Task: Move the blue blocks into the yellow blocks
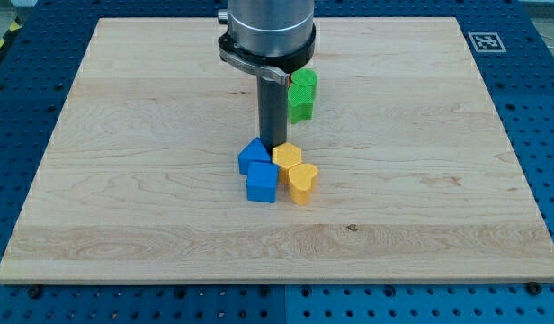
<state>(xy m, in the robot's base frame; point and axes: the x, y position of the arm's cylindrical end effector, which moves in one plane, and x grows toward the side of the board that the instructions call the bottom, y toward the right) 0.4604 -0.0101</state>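
my tip [274,147], smooth blue blocks [258,169], heart-shaped yellow block [301,180]

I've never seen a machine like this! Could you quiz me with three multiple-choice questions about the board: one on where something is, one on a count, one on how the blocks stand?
1. Where is the green block?
A. toward the view's top, behind the rod
B. at the view's bottom edge
C. far at the view's left

2. How many yellow blocks are there?
A. one
B. two
C. four

3. How do the blue and yellow blocks stand?
A. scattered apart
B. stacked
C. clustered side by side

Answers: 1 A, it stands above my tip. 2 B, a hexagonal yellow block and a yellow heart. 3 C, the upper blue block and lower blue block sit against them.
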